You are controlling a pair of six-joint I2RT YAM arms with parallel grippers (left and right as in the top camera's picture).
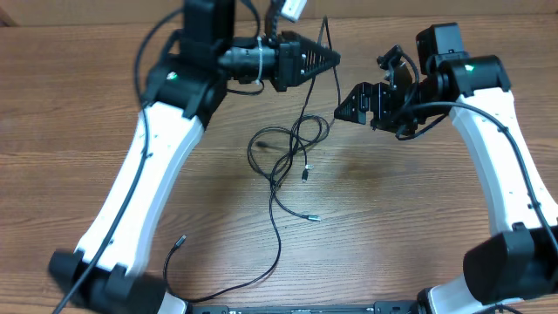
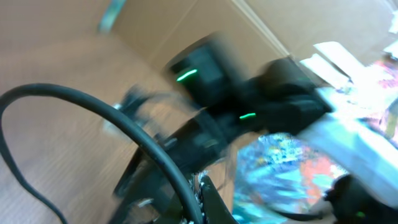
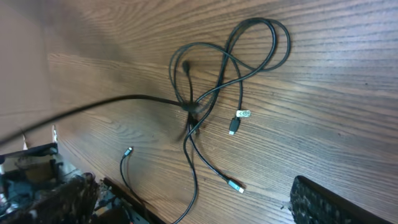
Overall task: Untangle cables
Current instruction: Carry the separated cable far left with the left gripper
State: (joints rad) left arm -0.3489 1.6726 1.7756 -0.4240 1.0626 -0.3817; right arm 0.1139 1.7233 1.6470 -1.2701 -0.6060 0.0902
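The left gripper (image 1: 334, 59) was clenched on 1 strand, it was judged; the right gripper (image 1: 344, 109) was spread wide, empty; the knotted cables (image 1: 292, 144) were seen on the counter (image 1: 436, 218) below both; pulling the held strand from the tangle was judged underway; a 2nd strand needed seizing near the knot.

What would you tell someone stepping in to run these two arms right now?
Left claw: shut, seemingly pinching one strand raised off the cables.
Right claw: open, empty, beside the bundle.
Cables: on the table, with loops crossing at one knot. A long strand trails toward the near edge.
Done: nothing separated yet.
Left: probably take a second strand with the right claw and draw the knot apart.
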